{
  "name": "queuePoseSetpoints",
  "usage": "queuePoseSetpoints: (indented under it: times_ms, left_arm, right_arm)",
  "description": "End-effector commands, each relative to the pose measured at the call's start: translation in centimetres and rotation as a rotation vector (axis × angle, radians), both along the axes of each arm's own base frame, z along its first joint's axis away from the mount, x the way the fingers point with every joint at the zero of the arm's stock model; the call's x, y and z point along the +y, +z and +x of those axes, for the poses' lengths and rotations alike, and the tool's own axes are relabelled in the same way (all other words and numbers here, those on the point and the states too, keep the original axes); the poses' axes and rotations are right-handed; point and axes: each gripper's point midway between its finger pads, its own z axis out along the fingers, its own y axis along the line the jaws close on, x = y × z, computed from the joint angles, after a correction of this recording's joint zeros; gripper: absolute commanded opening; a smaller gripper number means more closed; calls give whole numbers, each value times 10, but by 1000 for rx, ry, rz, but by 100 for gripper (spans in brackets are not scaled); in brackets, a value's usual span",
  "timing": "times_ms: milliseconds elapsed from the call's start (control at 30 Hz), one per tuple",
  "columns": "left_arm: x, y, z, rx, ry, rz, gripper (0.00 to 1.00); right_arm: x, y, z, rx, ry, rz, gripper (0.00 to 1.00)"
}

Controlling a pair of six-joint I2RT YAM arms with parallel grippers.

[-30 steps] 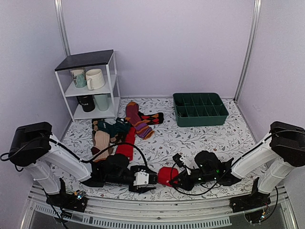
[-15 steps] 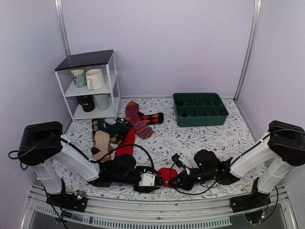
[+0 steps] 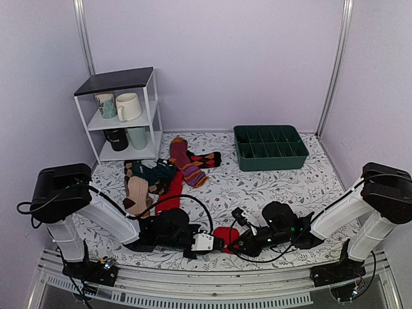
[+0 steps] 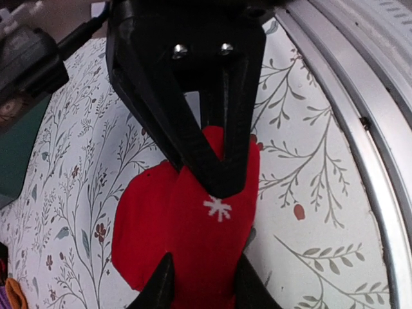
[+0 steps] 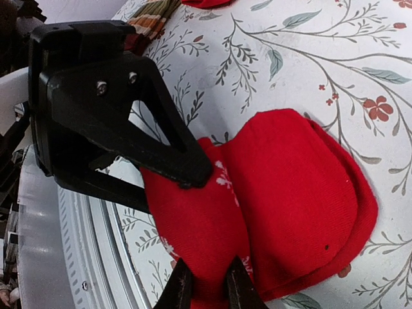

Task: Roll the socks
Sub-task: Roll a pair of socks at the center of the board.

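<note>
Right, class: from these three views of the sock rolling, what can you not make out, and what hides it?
Top view: the stretch of the red socks under the left arm.
Top view: prints on the mugs, too small.
Left wrist view: most of the left gripper, cut off at the bottom edge.
Right wrist view: most of the right gripper, likewise.

Left end effector [image 4: 206, 283], right end effector [image 5: 209, 286] facing across socks [image 4: 193, 225], sock pile [image 3: 151, 177] behind, bare tablecloth [image 3: 257, 193] toward green tray [image 3: 239, 161]

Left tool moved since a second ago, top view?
Yes: the left tool slid right along the silver front rail, onto the folded bright red knit sock.
</note>
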Motion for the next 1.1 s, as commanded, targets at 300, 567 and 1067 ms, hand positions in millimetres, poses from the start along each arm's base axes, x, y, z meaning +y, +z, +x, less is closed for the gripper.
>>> queuePoseSetpoints:
  times_ms: [300,567,1067]
  left_arm:
    - [8,-27,-11,289,15,151,0]
    - [29,-49,-12,536,110,269,0]
    - [44,-78,-21,678,158,382,0]
  right_arm:
    - [-59,-53,-16,75,-51,-276,22]
    - [-46,30,9,-376,-79,-34,35]
    - [-17,32,2,-892,65,-154,49]
